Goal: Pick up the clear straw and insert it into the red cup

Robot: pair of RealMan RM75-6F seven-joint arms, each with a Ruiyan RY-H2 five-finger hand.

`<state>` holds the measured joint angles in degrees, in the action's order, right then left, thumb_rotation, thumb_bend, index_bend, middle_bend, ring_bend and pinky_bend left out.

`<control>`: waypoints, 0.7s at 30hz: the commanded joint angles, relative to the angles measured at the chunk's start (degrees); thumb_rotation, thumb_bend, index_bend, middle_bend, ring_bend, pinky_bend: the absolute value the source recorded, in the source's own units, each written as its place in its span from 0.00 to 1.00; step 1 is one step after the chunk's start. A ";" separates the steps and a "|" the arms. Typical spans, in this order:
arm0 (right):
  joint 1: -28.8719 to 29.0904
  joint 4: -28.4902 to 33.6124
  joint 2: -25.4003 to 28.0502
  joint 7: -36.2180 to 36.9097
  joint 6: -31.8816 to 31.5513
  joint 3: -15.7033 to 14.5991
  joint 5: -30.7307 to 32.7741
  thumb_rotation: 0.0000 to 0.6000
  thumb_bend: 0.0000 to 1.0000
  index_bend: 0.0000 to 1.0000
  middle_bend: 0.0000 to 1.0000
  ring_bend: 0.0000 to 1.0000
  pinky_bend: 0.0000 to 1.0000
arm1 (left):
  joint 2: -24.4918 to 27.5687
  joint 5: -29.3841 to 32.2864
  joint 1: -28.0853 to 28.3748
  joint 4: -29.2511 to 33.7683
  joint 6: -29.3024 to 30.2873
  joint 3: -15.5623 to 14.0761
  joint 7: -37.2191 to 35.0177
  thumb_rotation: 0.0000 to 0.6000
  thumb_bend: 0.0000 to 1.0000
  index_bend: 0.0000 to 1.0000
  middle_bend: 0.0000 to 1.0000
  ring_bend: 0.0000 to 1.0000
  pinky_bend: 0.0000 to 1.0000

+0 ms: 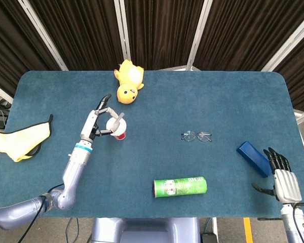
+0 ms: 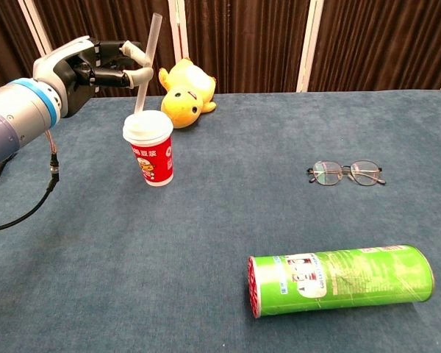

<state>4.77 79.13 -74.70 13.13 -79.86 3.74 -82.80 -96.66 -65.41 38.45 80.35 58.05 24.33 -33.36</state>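
Two hands are visible. The left hand point(image 2: 88, 65) pinches the clear straw point(image 2: 148, 62) between thumb and fingers, and the straw's lower end sits in the white lid of the red cup point(image 2: 152, 149). The cup stands upright on the blue counter point(image 1: 192, 101), near the yellow plush toy point(image 1: 128, 80). The right hand point(image 1: 282, 174) hovers at the counter's right edge with fingers spread, holding nothing, just beside a blue box point(image 1: 253, 158). Glasses point(image 2: 347, 173) and a green can point(image 2: 339, 280) lie well apart from the cup.
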 commanded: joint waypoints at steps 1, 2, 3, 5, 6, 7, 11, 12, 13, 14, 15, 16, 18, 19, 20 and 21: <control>0.00 0.02 0.01 0.04 0.06 0.01 0.06 1.00 0.03 0.00 0.00 0.00 0.00 | -0.03 -0.04 -0.12 -0.39 -0.22 -0.35 -0.21 1.00 0.37 0.56 0.03 0.00 0.00; -0.01 0.03 0.02 0.09 0.08 0.03 0.10 1.00 0.03 0.00 0.00 0.00 0.00 | -0.02 -0.23 -0.18 -0.71 -0.30 -0.61 -0.27 1.00 0.37 0.56 0.03 0.00 0.00; -0.01 0.04 0.03 0.11 0.09 0.05 0.13 1.00 0.03 0.00 0.00 0.00 0.00 | 0.00 -0.37 -0.24 -0.94 -0.40 -0.80 -0.40 1.00 0.37 0.56 0.02 0.00 0.00; -0.02 0.08 0.06 0.18 0.13 0.07 0.21 1.00 0.03 0.00 0.00 0.00 0.00 | -0.02 -0.51 -0.39 -1.47 -0.51 -1.11 -0.67 1.00 0.37 0.54 0.02 0.00 0.00; -0.02 0.11 0.08 0.21 0.16 0.08 0.24 1.00 0.03 0.00 0.00 0.00 0.00 | -0.02 -0.56 -0.48 -1.73 -0.60 -1.30 -0.81 1.00 0.35 0.51 0.01 0.00 0.00; -0.02 0.11 0.09 0.20 0.19 0.08 0.26 1.00 0.03 0.00 0.00 0.00 0.00 | 0.00 -0.65 -0.58 -1.95 -0.71 -1.54 -0.89 1.00 0.32 0.48 0.00 0.00 0.00; 0.00 0.08 0.03 0.01 0.27 0.06 0.30 1.00 0.03 0.00 0.00 0.00 0.00 | -0.07 -1.04 -0.92 -2.86 -0.83 -2.30 -1.14 1.00 0.23 0.36 0.00 0.00 0.00; 0.00 0.08 0.02 -0.03 0.26 0.06 0.30 1.00 0.03 0.00 0.00 0.00 0.00 | -0.03 -1.05 -0.98 -2.93 -0.85 -2.31 -1.31 1.00 0.23 0.34 0.00 0.00 0.00; -0.01 0.08 0.01 -0.07 0.24 0.06 0.30 1.00 0.03 0.00 0.00 0.00 0.00 | 0.01 -1.08 -1.04 -3.01 -0.83 -2.31 -1.42 1.00 0.23 0.33 0.00 0.00 0.00; -0.02 0.08 0.01 -0.11 0.20 0.06 0.28 1.00 0.03 0.00 0.00 0.00 0.00 | 0.07 -1.12 -1.08 -3.04 -0.80 -2.30 -1.49 1.00 0.23 0.32 0.00 0.00 0.00; -0.02 0.07 0.00 -0.13 0.19 0.06 0.27 1.00 0.03 0.00 0.00 0.00 0.00 | 0.13 -1.13 -1.11 -3.03 -0.78 -2.27 -1.54 1.00 0.23 0.32 0.00 0.00 0.00; -0.03 0.07 -0.01 -0.15 0.18 0.06 0.27 1.00 0.03 0.00 0.00 0.00 0.00 | 0.28 -1.14 -1.17 -2.95 -0.78 -2.22 -1.66 1.00 0.23 0.32 0.00 0.00 0.00; -0.03 0.06 -0.02 -0.26 0.10 0.04 0.17 1.00 0.03 0.00 0.00 0.00 0.00 | 0.76 -1.21 -1.35 -2.53 -0.70 -2.11 -1.81 1.00 0.23 0.32 0.00 0.00 0.00; -0.04 0.02 -0.04 -0.30 0.07 0.04 0.15 1.00 0.03 0.00 0.00 0.00 0.00 | 1.08 -1.32 -1.56 -2.11 -0.41 -2.10 -1.72 1.00 0.23 0.32 0.00 0.00 0.00; -0.02 -0.02 -0.07 -0.31 0.11 0.05 0.19 1.00 0.03 0.00 0.00 0.00 0.00 | 1.33 -1.44 -1.74 -1.79 -0.15 -2.14 -1.57 1.00 0.23 0.32 0.00 0.00 0.00; -0.02 -0.09 -0.07 -0.33 0.14 0.06 0.23 1.00 0.03 0.00 0.00 0.00 0.00 | 1.64 -1.62 -1.95 -1.40 0.14 -2.25 -1.33 1.00 0.23 0.32 0.00 0.00 0.00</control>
<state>4.74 79.07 -74.77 12.81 -79.73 3.80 -82.58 -95.34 -66.83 36.75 78.59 57.88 22.16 -34.92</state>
